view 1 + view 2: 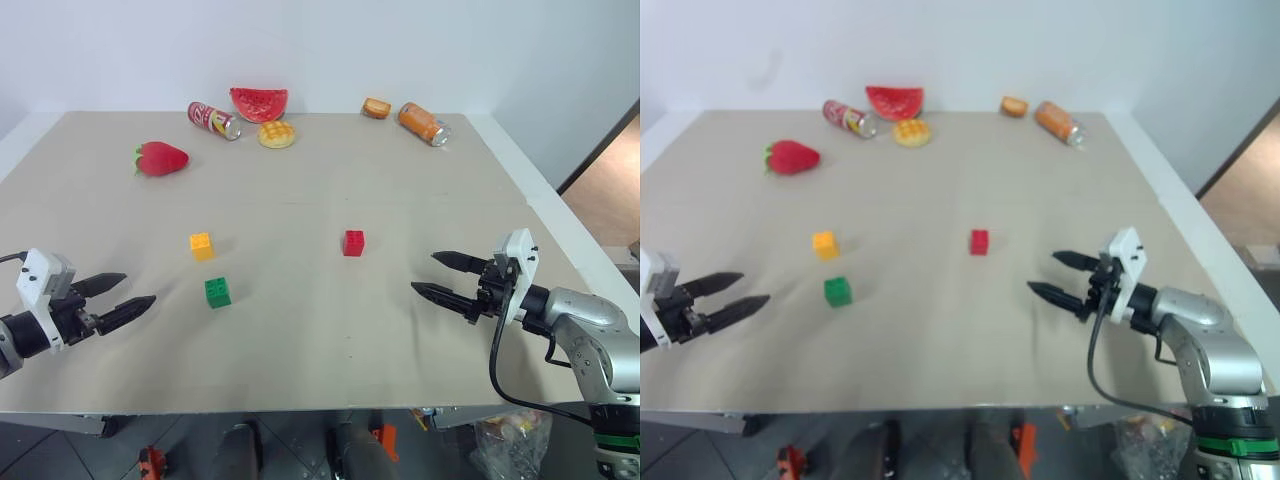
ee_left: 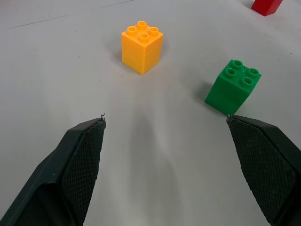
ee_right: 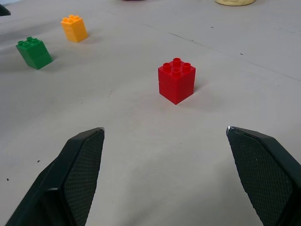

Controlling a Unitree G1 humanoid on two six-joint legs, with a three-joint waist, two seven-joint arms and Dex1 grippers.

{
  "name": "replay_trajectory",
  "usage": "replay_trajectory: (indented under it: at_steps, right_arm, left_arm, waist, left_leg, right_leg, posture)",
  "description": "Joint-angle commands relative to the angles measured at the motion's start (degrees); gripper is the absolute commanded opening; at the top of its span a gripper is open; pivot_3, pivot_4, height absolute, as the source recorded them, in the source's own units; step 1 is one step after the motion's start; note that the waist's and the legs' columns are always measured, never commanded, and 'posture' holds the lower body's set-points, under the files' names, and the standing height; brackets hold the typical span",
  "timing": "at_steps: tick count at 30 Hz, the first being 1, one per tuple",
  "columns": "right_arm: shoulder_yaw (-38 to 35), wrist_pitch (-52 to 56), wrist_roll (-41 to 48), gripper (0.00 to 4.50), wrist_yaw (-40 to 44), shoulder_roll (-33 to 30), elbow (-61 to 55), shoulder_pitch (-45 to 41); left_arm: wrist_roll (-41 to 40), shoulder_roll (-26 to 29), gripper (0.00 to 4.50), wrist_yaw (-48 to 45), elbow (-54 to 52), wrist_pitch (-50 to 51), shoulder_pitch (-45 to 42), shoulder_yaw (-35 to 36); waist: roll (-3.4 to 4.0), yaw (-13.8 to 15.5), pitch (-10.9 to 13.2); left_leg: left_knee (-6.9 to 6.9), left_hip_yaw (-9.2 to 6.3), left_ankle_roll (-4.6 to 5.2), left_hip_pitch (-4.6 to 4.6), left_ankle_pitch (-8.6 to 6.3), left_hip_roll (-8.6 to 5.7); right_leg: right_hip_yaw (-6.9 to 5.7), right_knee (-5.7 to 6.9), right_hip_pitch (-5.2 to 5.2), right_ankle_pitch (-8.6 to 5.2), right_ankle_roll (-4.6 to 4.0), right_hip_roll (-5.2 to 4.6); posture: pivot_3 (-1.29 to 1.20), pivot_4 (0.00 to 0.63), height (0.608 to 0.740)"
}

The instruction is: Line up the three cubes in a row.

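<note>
Three studded cubes sit apart on the beige table (image 1: 320,180). The yellow-orange cube (image 1: 201,245) lies left of centre, the green cube (image 1: 218,292) just in front of it, and the red cube (image 1: 354,243) near the middle. My left gripper (image 1: 118,297) hovers open at the front left, pointing toward the green cube (image 2: 233,87) and yellow-orange cube (image 2: 142,46), with nothing between its fingers. My right gripper (image 1: 434,274) is open at the front right, aimed at the red cube (image 3: 177,83), and holds nothing.
Along the table's far edge lie a red strawberry (image 1: 160,158), a red can (image 1: 213,120), a watermelon slice (image 1: 259,103), a round yellow waffle toy (image 1: 277,134), a small orange piece (image 1: 376,108) and an orange can (image 1: 424,123). The table's right edge runs close to my right arm.
</note>
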Motion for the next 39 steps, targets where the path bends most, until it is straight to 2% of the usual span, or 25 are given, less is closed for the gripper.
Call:
replay_trajectory:
  at_steps: [1, 7, 14, 26, 32, 39]
  right_arm:
    - [-0.8, -0.6, 0.1, 4.32, 0.0, -0.6, -0.3, -0.9]
    - [2.0, -3.7, -3.3, 4.32, -0.6, 0.8, 3.4, -4.0]
    - [6.4, -10.6, -8.8, 4.32, 1.0, 2.4, 14.0, -10.7]
    - [16.9, -28.2, -20.0, 4.32, 11.1, 10.1, 47.1, -31.8]
    - [17.6, -34.6, -23.6, 4.32, 10.2, 13.5, 58.7, -38.8]
    - [17.0, -38.6, -25.3, 4.32, 10.4, 16.1, 65.5, -43.0]
  left_arm:
    - [-2.2, 1.0, 4.27, -0.9, -1.7, 1.1, 0.6, 3.2]
    - [-2.0, 3.5, 4.27, -3.3, -1.8, 1.5, 1.1, 2.8]
    - [1.3, 5.6, 4.27, -6.5, -3.9, -2.4, -0.2, -0.8]
    - [-1.8, 5.5, 4.27, -6.1, -10.0, 0.8, -11.1, -6.8]
    - [-2.3, 5.1, 4.27, -5.5, -11.2, 1.4, -10.1, -6.3]
    - [-2.7, 4.0, 4.27, -3.7, -13.3, 1.5, -8.5, -6.2]
  waist:
    - [0.00, 0.0, 0.0]
    - [0.00, 0.0, 0.0]
    - [0.00, 0.0, 0.0]
    - [0.02, -0.3, 0.0]
    - [0.02, -0.3, 0.0]
    - [0.03, -0.3, 0.0]
  left_leg:
    - [0.00, 0.00, 0.00, 0.00, 0.00, 0.00]
    - [0.01, 0.03, 0.00, 0.01, 0.00, 0.01]
    - [0.00, 0.11, 0.00, -0.03, 0.00, 0.01]
    - [0.09, 0.22, 0.04, -0.02, 0.00, 0.07]
    - [0.07, 0.19, 0.05, -0.03, -0.01, 0.13]
    - [0.12, 0.23, 0.05, -0.02, 0.00, 0.12]
  right_leg:
    - [0.00, 0.00, 0.00, 0.00, 0.00, 0.00]
    - [0.03, 0.01, -0.05, 0.02, -0.03, 0.02]
    - [0.09, 0.01, -0.09, 0.02, -0.03, 0.01]
    - [0.32, 0.03, -0.11, 0.20, 0.13, 0.22]
    - [0.43, 0.05, -0.13, 0.22, 0.21, 0.36]
    - [0.55, 0.05, -0.10, 0.25, 0.24, 0.36]
  posture:
    - [0.00, 0.150, 0.740]
    - [0.00, 0.150, 0.740]
    - [0.00, 0.150, 0.740]
    - [0.00, 0.150, 0.740]
    - [0.00, 0.150, 0.740]
    - [0.00, 0.150, 0.740]
